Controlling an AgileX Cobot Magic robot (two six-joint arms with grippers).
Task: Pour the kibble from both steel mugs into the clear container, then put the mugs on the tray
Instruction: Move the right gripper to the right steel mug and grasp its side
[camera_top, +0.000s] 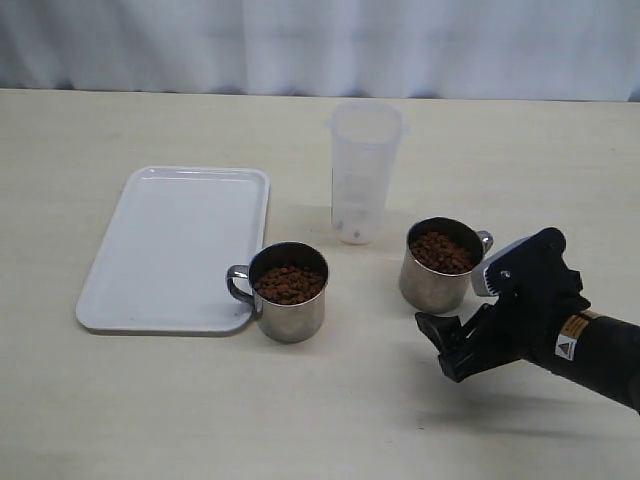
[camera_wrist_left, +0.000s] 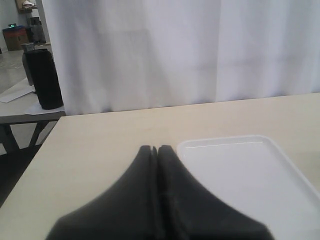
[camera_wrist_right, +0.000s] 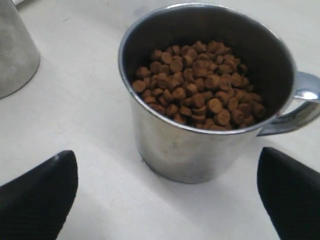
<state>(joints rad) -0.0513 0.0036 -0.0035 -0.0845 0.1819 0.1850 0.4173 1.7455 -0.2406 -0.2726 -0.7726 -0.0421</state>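
Note:
Two steel mugs stand on the table, both filled with kibble. The left mug (camera_top: 292, 308) with its kibble (camera_top: 289, 284) sits at the white tray's (camera_top: 170, 250) near right corner. The right mug (camera_top: 430, 285), kibble (camera_top: 441, 252) inside, stands in front of the empty clear container (camera_top: 362, 185). My right gripper (camera_top: 447, 348) is open, low over the table, just short of the right mug (camera_wrist_right: 200, 145); its fingers (camera_wrist_right: 45, 195) spread wider than the mug, whose kibble (camera_wrist_right: 200, 85) shows from above. My left gripper (camera_wrist_left: 155, 148) is shut and empty, beside the tray (camera_wrist_left: 240, 170); the exterior view does not show it.
A white curtain (camera_top: 320, 40) hangs behind the table's far edge. The other mug's steel side (camera_wrist_right: 15, 50) shows at the edge of the right wrist view. A black object (camera_wrist_left: 44, 80) stands on a separate table beyond the left edge.

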